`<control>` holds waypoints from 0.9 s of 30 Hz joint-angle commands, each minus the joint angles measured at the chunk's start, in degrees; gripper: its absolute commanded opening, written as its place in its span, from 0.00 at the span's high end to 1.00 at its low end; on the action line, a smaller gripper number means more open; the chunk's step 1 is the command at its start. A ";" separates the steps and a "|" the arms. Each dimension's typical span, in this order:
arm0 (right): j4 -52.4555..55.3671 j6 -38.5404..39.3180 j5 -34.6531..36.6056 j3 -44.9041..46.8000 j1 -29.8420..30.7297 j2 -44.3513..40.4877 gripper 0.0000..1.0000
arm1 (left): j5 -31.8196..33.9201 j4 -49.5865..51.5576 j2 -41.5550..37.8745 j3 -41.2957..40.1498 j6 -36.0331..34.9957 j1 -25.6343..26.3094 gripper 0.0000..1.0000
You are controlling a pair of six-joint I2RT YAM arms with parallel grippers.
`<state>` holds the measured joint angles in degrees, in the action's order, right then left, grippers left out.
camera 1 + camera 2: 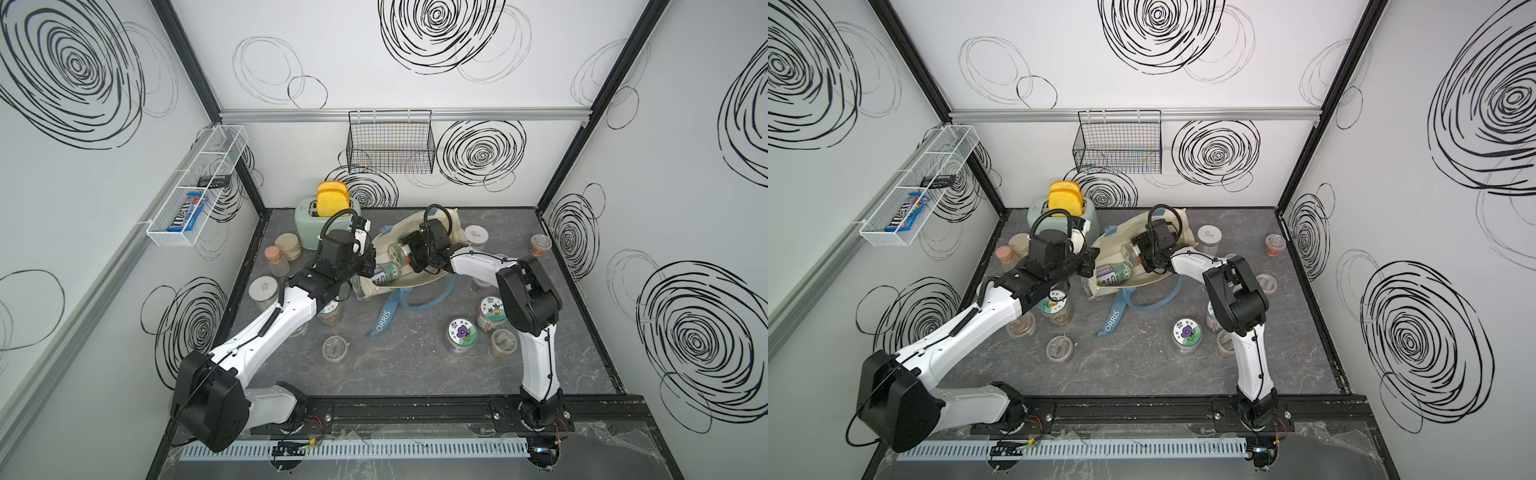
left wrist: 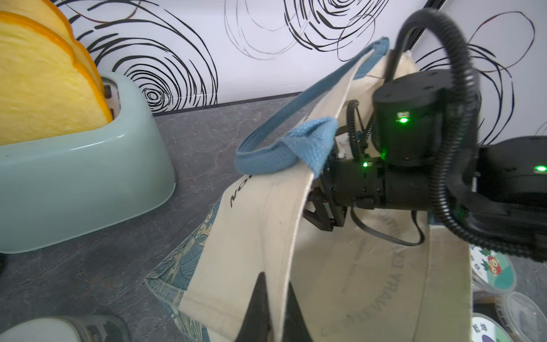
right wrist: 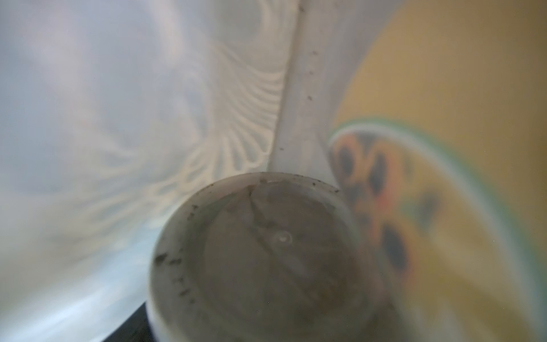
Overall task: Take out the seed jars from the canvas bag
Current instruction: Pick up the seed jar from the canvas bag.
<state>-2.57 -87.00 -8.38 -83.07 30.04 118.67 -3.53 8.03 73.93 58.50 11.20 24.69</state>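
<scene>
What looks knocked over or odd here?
The canvas bag stands upright, mouth gaping, and a labelled seed jar inside lies tipped over. One blue strap trails loose across the table. Nothing looks spilled.

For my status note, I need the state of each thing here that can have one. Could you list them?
canvas bag: standing upright, mouth held open, jars inside.
left gripper: shut on the bag's rim.
right gripper: inside the bag; jaws wide apart around a jar.
labelled jar: on its side in the bag.
purple-sticker jar: upright, outside the bag, lid on.
toaster: two bread slices standing in it.
</scene>
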 commanded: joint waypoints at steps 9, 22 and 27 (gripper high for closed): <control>-14.19 -5.36 -8.70 1.26 -1.32 -8.97 0.30 | -5.32 -2.85 -1.33 2.32 2.43 -6.27 0.84; -20.48 -11.61 -16.31 11.73 -3.71 -25.73 0.29 | -8.69 -0.53 0.91 8.65 3.42 -11.35 0.14; -17.71 -11.46 -15.65 13.40 -4.66 -31.69 0.29 | -13.28 1.13 -2.08 11.75 5.84 -12.31 0.04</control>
<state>-18.68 -97.17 -23.55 -70.46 25.71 91.00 -12.93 9.98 75.09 68.18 15.27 12.45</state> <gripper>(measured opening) 0.805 0.959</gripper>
